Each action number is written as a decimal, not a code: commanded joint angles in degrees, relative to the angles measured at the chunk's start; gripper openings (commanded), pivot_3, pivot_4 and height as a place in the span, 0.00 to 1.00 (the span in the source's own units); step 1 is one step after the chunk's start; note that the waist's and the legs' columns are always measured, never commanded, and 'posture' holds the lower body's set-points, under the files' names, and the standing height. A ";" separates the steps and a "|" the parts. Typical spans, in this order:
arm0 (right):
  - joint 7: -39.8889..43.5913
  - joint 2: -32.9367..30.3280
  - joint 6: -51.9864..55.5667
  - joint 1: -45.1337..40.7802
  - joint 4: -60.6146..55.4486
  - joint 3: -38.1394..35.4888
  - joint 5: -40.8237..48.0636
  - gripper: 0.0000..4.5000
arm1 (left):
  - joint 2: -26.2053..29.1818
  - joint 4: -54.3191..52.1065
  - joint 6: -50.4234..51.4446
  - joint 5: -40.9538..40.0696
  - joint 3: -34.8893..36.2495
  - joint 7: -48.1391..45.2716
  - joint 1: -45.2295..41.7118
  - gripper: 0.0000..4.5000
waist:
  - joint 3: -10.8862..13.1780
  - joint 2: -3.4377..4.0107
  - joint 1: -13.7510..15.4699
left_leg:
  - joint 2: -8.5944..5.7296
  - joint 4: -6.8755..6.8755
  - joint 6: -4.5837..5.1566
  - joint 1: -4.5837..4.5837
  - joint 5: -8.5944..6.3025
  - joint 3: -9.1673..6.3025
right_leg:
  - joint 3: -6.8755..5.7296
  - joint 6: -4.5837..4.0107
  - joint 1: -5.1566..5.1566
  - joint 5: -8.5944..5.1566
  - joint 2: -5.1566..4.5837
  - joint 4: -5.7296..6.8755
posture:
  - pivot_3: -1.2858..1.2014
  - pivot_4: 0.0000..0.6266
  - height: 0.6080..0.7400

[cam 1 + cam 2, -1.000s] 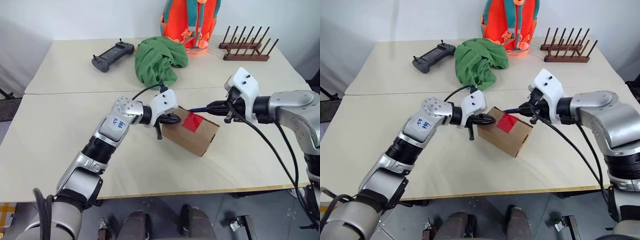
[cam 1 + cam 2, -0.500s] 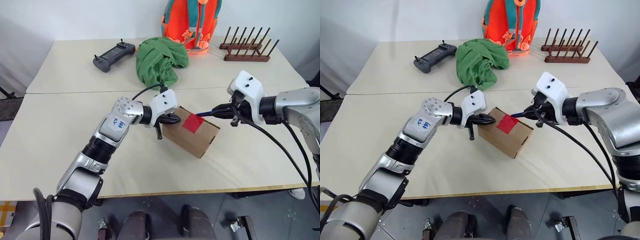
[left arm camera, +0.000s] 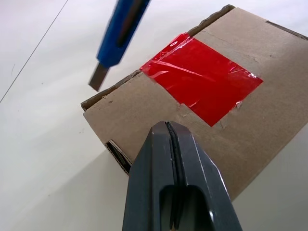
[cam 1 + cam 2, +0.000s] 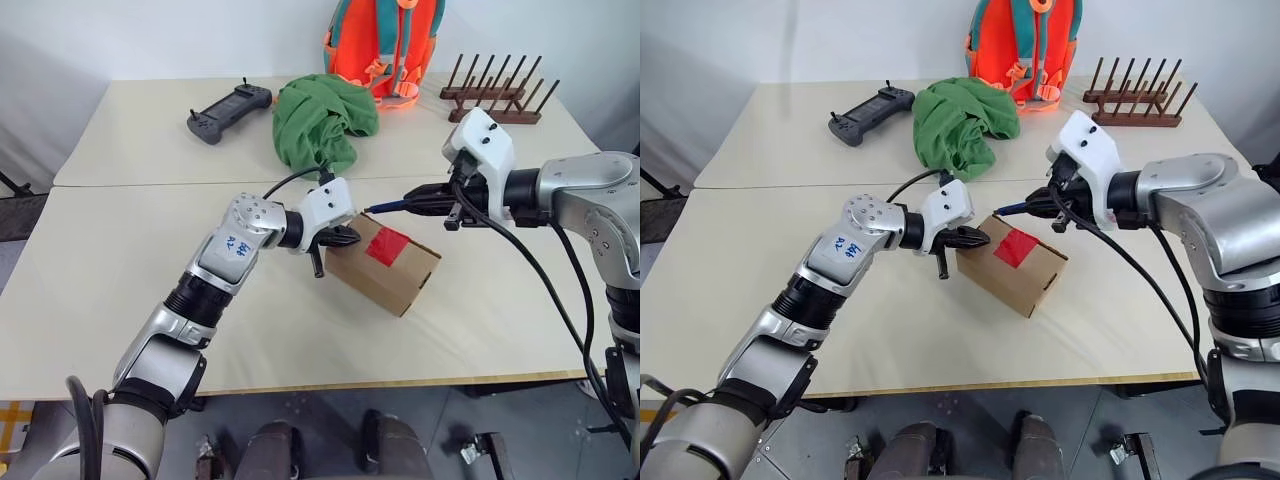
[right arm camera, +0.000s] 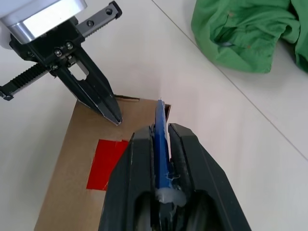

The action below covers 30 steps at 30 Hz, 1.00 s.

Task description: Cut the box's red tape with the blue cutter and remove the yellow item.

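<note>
Cutter (image 3: 118,33) blade tip visible w/ left wrist cam, above box (image 3: 269,96).

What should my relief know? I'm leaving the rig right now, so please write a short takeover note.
Left tool: shut, tips pressed on the box at its top edge, steadying it.
Right tool: shut on the blue cutter, blade out, hanging above the box's far corner, clear of the cardboard.
Red tape: intact across the flap seam.
Done: cutter picked up, box braced.
Left: cut the tape, open the flaps, take out the yellow item, presumably inside.
</note>
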 commanded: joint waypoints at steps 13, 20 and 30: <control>-1.51 -0.66 -2.06 2.76 0.36 -1.48 -1.33 0.04 | 0.34 -0.80 0.73 1.45 -0.07 0.13 0.90 0.00 | 0.00 0.00 -0.05 | 0.00 0.02 0.00 0.01 0.00 0.00 | 0.00 0.00 0.03 0.00 0.00 0.00 | 0.52 0.24 1.00; -2.61 0.61 -3.06 1.19 3.00 -1.68 -1.79 0.04 | 0.30 -0.79 0.60 1.43 -0.12 -0.07 0.93 0.00 | 0.00 0.00 -0.10 | 0.00 0.04 0.01 0.03 0.00 0.01 | 0.01 0.00 0.07 0.00 0.00 -0.01 | 0.52 0.24 1.00; -3.21 2.56 -3.16 -0.53 3.42 -2.48 -0.84 0.04 | 0.38 -1.01 0.67 1.53 -0.05 0.00 1.05 0.00 | 0.00 0.00 -0.16 | 0.02 0.07 0.01 0.07 0.01 0.01 | 0.01 -0.02 0.10 0.01 0.00 -0.01 | 0.52 0.24 1.00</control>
